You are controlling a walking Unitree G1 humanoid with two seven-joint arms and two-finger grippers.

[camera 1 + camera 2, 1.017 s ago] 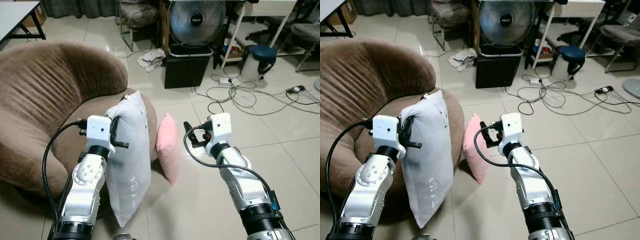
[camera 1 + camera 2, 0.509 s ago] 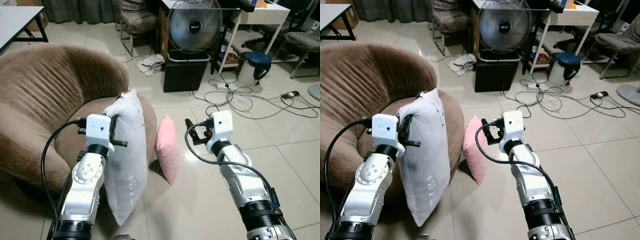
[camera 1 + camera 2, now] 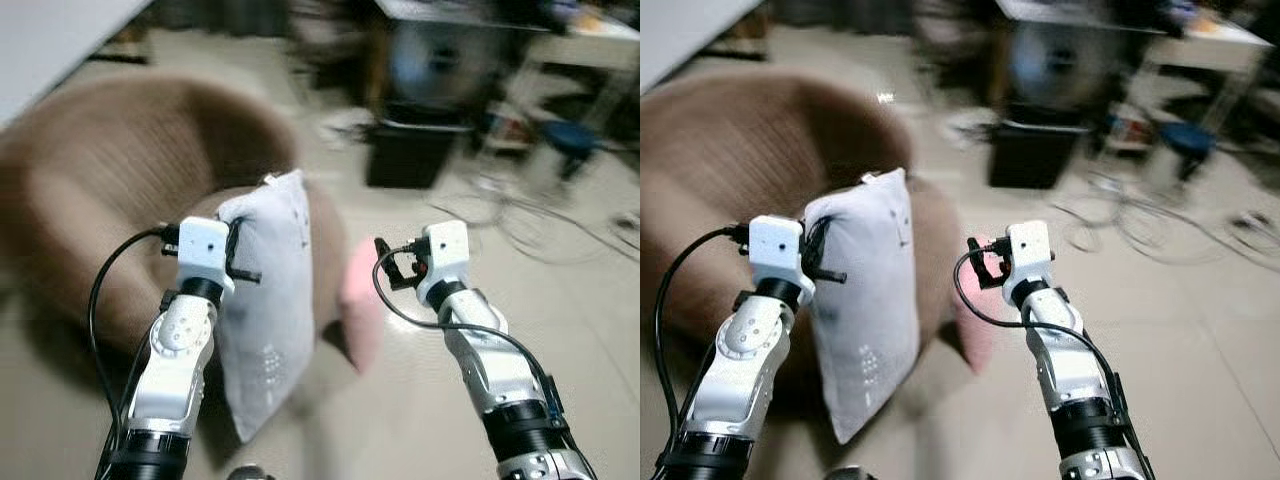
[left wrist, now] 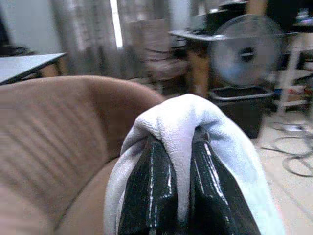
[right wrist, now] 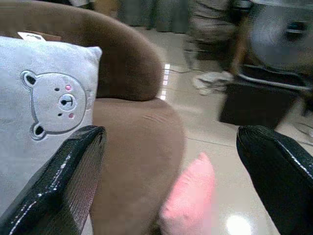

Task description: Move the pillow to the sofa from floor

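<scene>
Pinching the white pillow [image 3: 268, 300] clear of the floor beside the sofa's [image 3: 90, 190] front edge, the left gripper [image 4: 172, 186] had yet to set it down (blur permitting), while the right gripper [image 5: 171, 166] spread wide, empty.

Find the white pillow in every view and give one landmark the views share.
Left eye view: white pillow, left of centre, beside the left gripper.
Right eye view: left of centre.
Left wrist view: pinched between black fingers.
Right wrist view: bear face, near one finger.
Shared landmark: brown sofa.
</scene>
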